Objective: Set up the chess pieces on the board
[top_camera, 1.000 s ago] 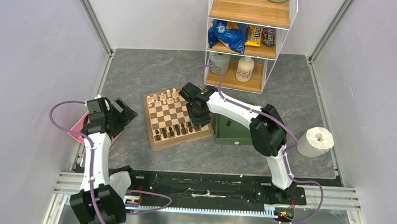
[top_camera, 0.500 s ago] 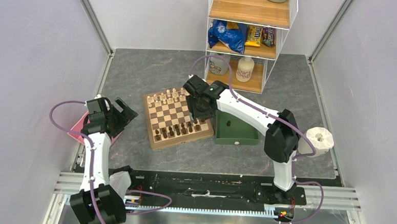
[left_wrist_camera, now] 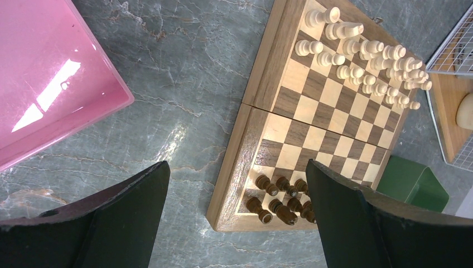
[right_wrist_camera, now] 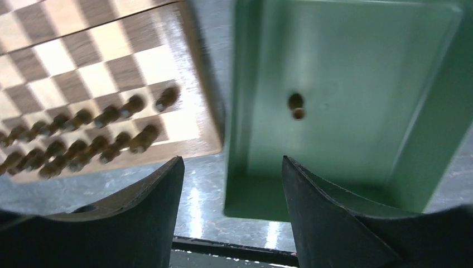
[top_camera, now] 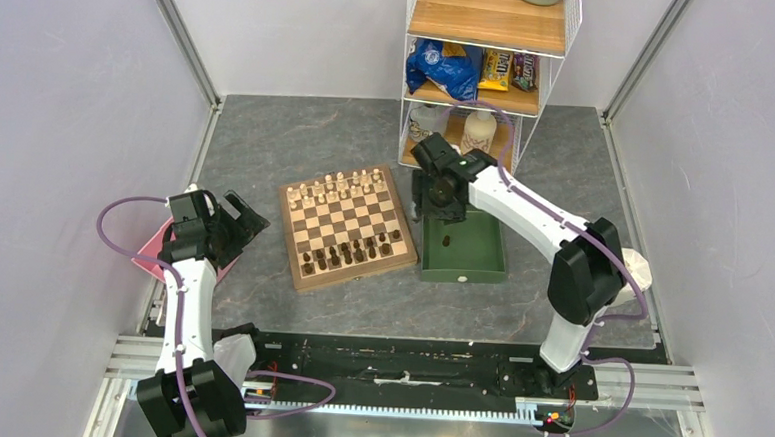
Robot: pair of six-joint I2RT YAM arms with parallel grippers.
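Holds nothing in right gripper (right_wrist_camera: 231,162), jaws apart above green tray (top_camera: 477,248) with one dark-brown chessman (right_wrist_camera: 296,105) inside; shows other dark-brown chess pieces (top_camera: 354,252) in two rows along near edge of board (top_camera: 288,223); holds left gripper (left_wrist_camera: 237,167) wide open, empty, beside pink tray (left_wrist_camera: 56,84)

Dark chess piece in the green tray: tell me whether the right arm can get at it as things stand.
Probably yes. The right gripper hangs open above the green tray, and the dark chess piece sits alone on its floor, away from the walls, with nothing over it.
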